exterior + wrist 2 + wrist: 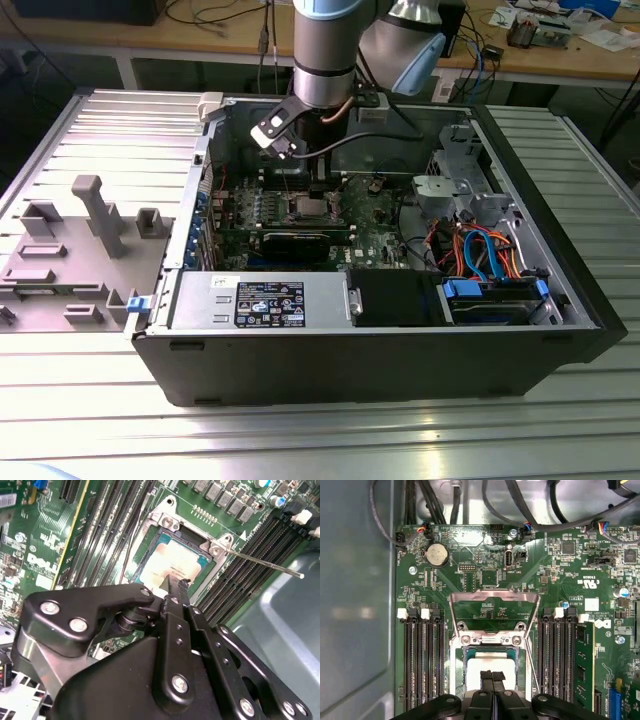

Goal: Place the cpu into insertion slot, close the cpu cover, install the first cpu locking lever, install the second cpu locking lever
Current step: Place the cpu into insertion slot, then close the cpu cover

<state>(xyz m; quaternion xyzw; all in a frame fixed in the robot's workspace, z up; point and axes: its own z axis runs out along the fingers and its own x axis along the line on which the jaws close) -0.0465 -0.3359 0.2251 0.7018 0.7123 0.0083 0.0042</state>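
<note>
- Since the cpu point(489, 661) already lies flat in the insertion slot point(459, 665), pale top up and edges looking level w/ the rim in both wrist views, I judge the step in hand to be finishing the placement
- The gripper point(492, 676) stands over the chip's edge; its fingers point(486, 677) are pressed together w/ nothing btwn them, tips at or just above the metal top. Whether they touch it can't be told
- To do it well: any push should be straight down and light, no sideways drag, since the contacts beneath prob bend easily; the chip should sit fully inside the frame, no corner riding up
- The cpu cover point(494, 595) is swung up and back off the slot, not yet closed; a thin locking lever point(265, 563) sticks out free beside the slot, so keep clear of both
- Memory slots point(425, 660) flank the slot on both sides of the green motherboard point(485, 565)
- In the exterior view the arm point(325, 50) reaches down into the open computer case point(400, 350), which rests on the ribbed desk point(300, 440)
</note>
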